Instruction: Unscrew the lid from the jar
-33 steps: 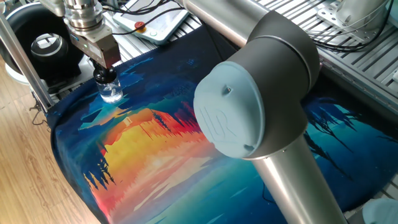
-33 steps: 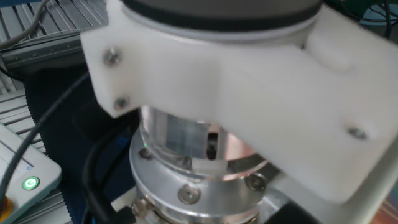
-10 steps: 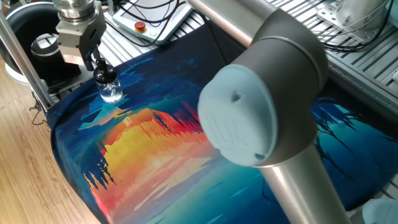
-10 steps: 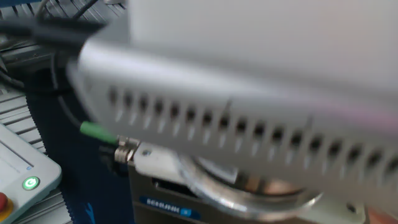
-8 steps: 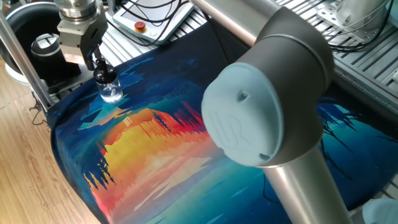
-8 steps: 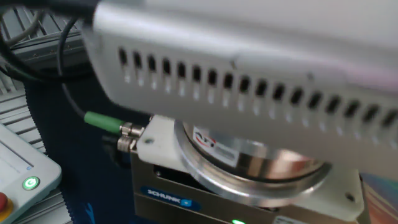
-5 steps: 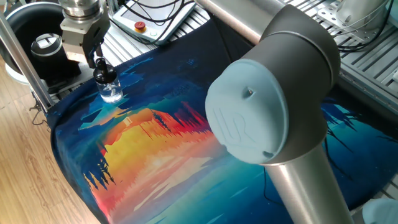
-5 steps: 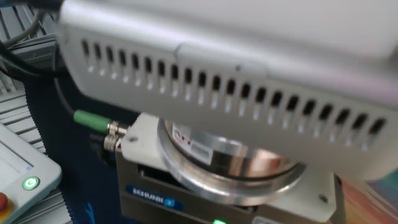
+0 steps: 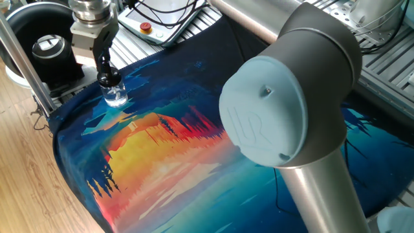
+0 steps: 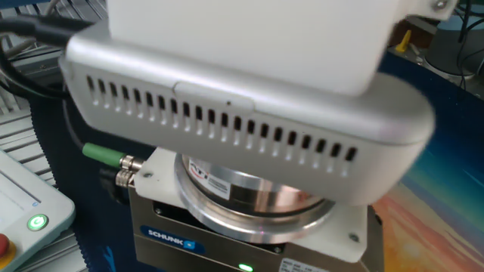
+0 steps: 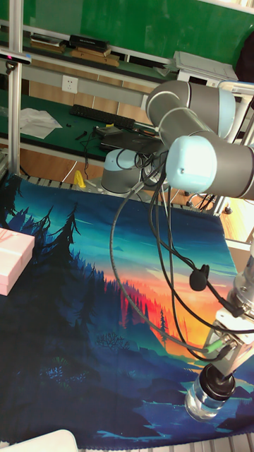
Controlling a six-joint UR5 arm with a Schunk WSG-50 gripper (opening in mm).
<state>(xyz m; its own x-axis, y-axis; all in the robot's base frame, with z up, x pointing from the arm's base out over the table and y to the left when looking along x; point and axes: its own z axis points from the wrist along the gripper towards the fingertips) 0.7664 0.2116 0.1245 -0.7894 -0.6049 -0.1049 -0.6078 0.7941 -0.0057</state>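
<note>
Gripper-wise, the two-finger metal claw [image 9: 103, 72] is pointing straight down at the small black rounded screw cap [image 9: 108, 79], with its dark fingers [image 9: 101, 60] reaching the top of the cap. From one fixed view it looks like they're pinching the cap, but the angle is tight, so honestly I can't tell for sure if they're clamped or just sitting beside it.

That lid is still on the small clear squat glass jar [image 9: 116, 97], which stands upright near the far corner of the colourful sunset-forest printed cloth [image 9: 162, 149] covering the table. In the tall fixed view the jar [image 11: 204, 405] sits close to the cloth's near edge with the cap [image 11: 216, 385] right under the claw [image 11: 220, 372].

Just off the cloth, behind the claw, is a big black ring-shaped device with a silver centre [image 9: 46, 46]. A pink gift box [image 11: 13, 260] sits at the opposite side of the cloth, well apart from the jar. The other fixed view is basically all wrist housing, so no help there.
</note>
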